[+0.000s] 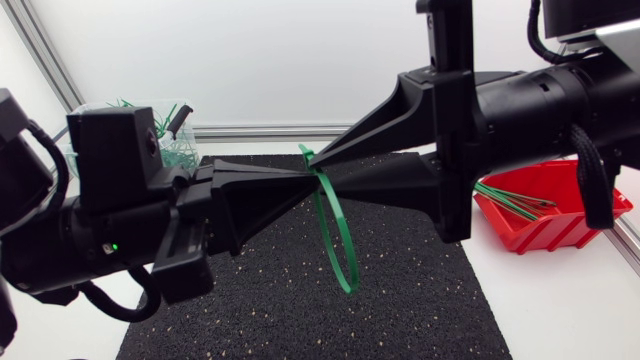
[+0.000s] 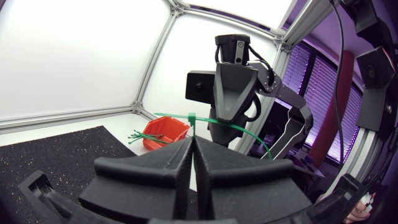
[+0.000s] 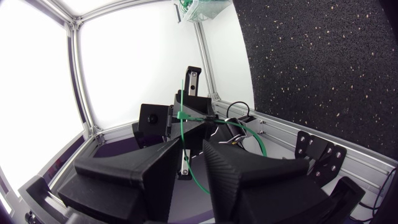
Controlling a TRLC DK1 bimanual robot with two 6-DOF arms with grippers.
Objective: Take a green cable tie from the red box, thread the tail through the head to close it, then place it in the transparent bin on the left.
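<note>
**Looped green cable tie held in mid-air above the desk, between both arms.**
If the tail is only shallowly seated in the head, a tug could pull it free, or the tie could drop short of the transparent bin. The left gripper has its fingers clenched on the strap. The right gripper has its fingers apart with the strap running between them, seemingly unclamped.

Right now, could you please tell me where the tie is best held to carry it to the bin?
Probably the tie just beside its head, coming in level from the left, where the left gripper pinches it. The strap lies flat there, and the rest hangs free below, clear of the grip.
</note>
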